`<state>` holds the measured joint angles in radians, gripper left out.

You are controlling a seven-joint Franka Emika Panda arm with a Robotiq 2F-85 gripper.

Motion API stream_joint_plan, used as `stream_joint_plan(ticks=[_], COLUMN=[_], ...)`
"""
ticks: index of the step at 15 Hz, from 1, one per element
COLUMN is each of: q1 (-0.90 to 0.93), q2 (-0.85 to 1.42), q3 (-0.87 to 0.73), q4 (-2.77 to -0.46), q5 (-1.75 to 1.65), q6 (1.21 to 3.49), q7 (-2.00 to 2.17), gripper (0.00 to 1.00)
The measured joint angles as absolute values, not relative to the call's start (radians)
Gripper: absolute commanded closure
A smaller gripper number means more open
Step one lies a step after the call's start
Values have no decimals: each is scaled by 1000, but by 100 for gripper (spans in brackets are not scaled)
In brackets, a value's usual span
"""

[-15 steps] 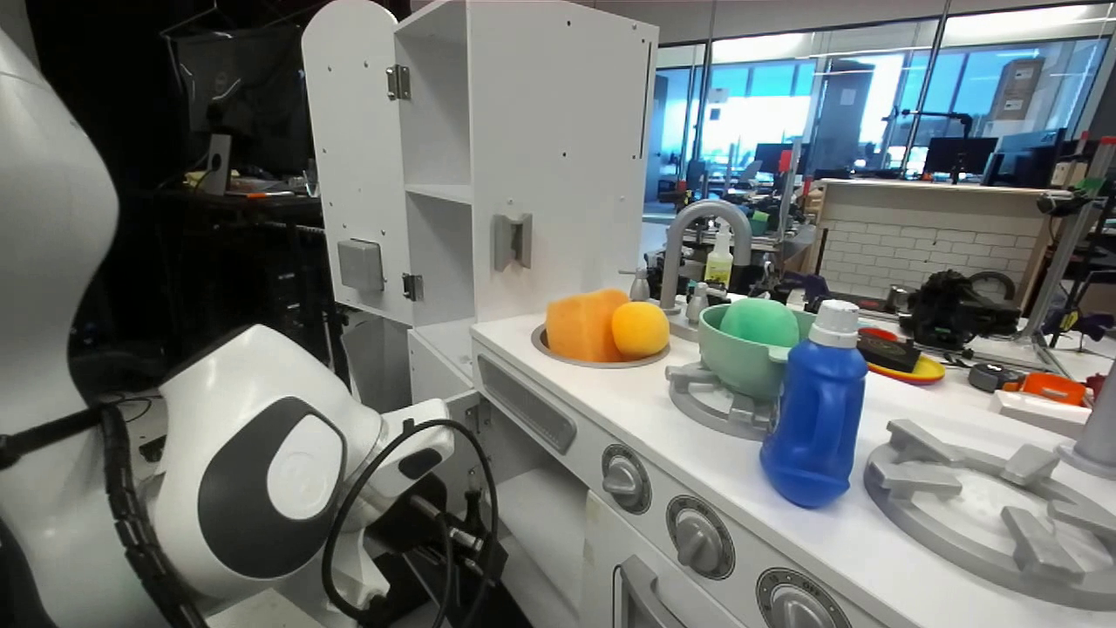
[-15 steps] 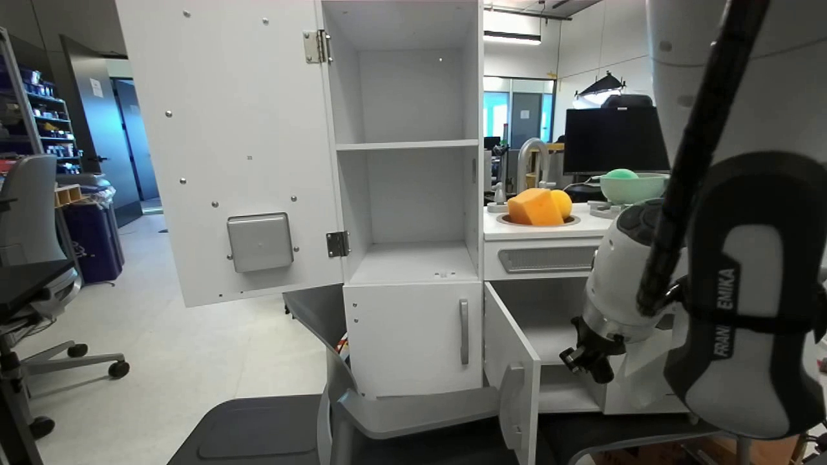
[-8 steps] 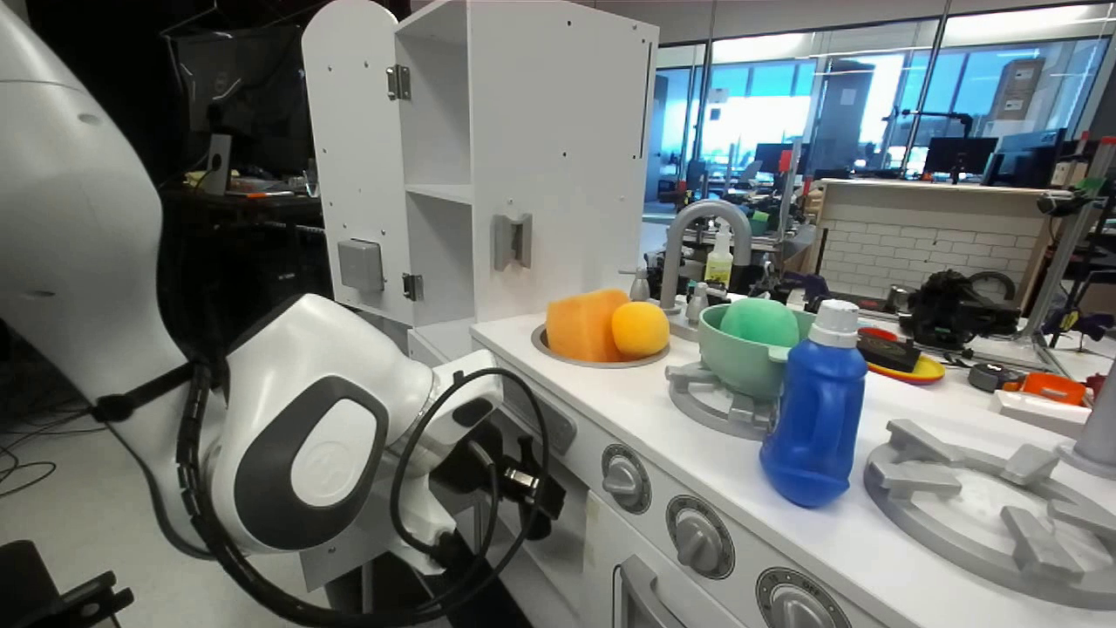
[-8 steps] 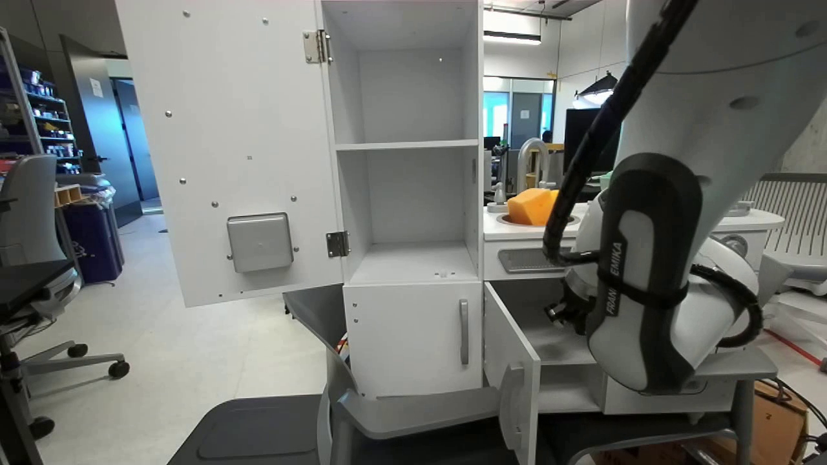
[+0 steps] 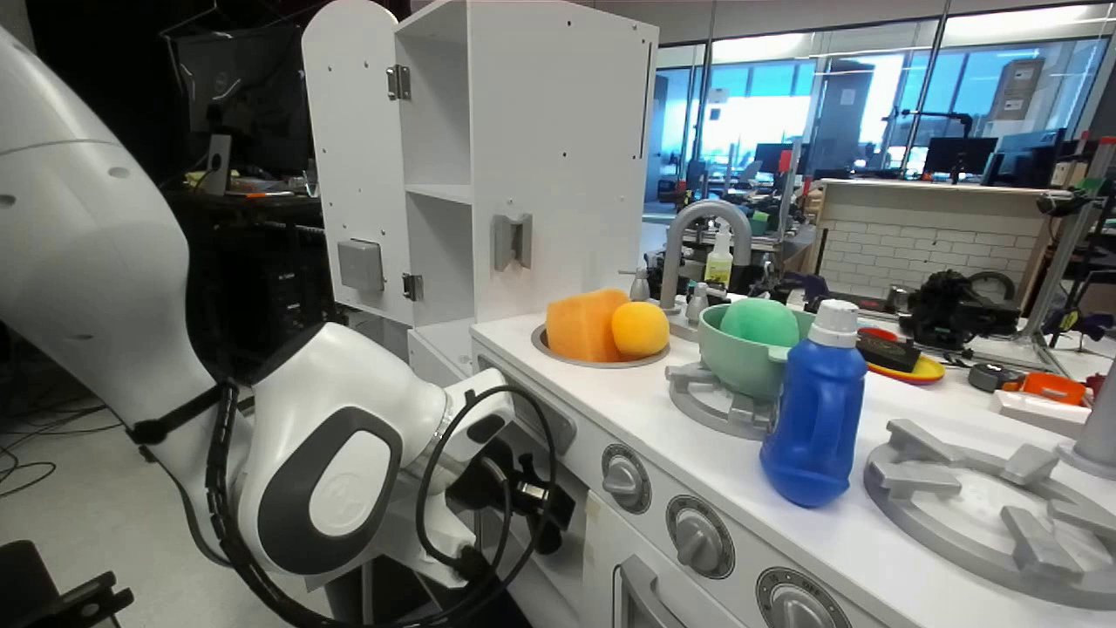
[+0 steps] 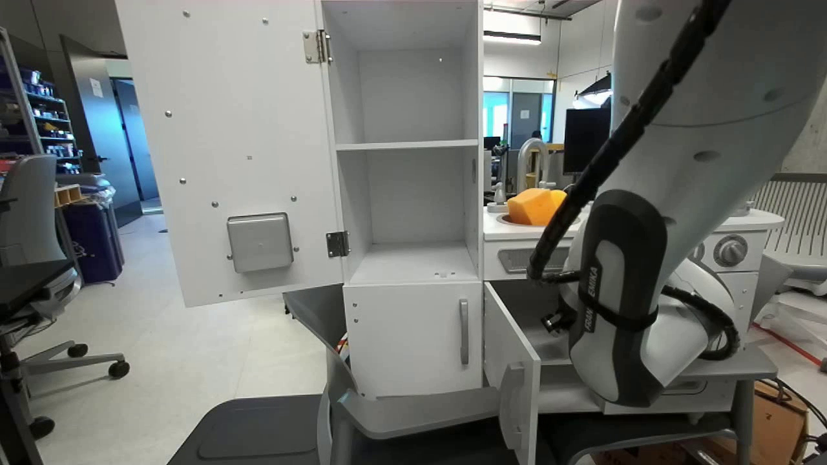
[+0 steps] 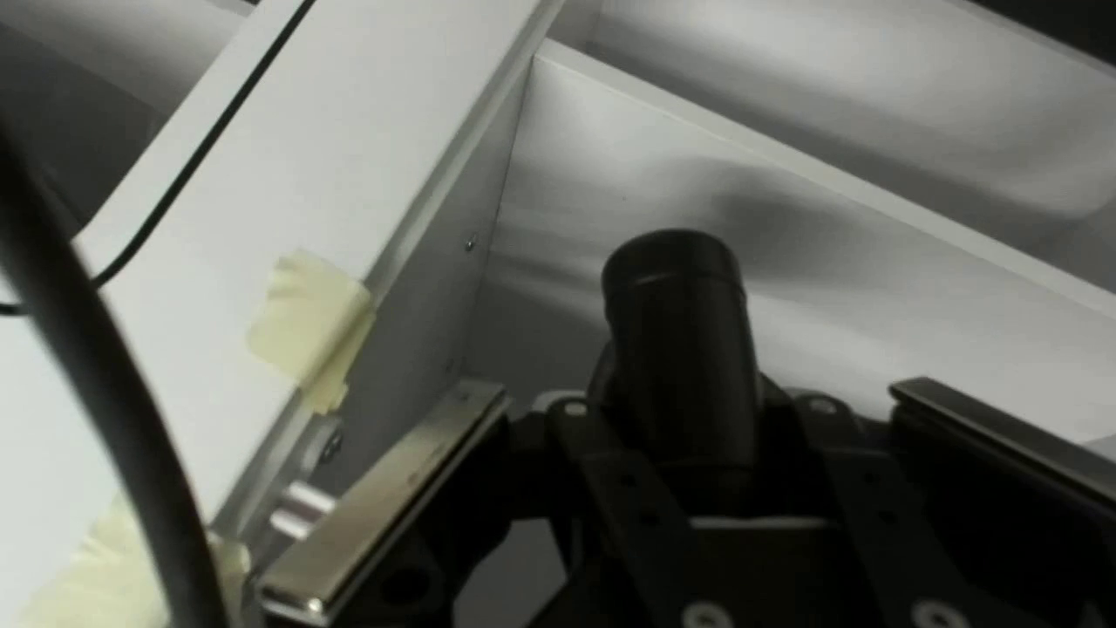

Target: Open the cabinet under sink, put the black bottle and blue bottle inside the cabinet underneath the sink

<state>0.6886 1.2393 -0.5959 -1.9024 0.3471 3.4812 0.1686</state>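
Holds the black bottle clamped in the gripper, pointing into the open cabinet; cannot tell if touching the shelf. Probably at the placing step; next, settle the black bottle, let go, back out, fetch the blue bottle from the counter.

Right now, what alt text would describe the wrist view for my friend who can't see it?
A gripper holds a black bottle, the white inside of the cabinet behind it. A shelf edge slants across the upper right; at left, yellow tape sticks to a white panel and a thick dark cable curves down.
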Motion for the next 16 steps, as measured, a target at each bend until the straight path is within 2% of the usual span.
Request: stream_joint_plan(ticks=[16], q1=[718], q2=[1488], q3=[-717], q4=[-1655], q5=[464], q6=[3461], q7=[147], gripper=[94])
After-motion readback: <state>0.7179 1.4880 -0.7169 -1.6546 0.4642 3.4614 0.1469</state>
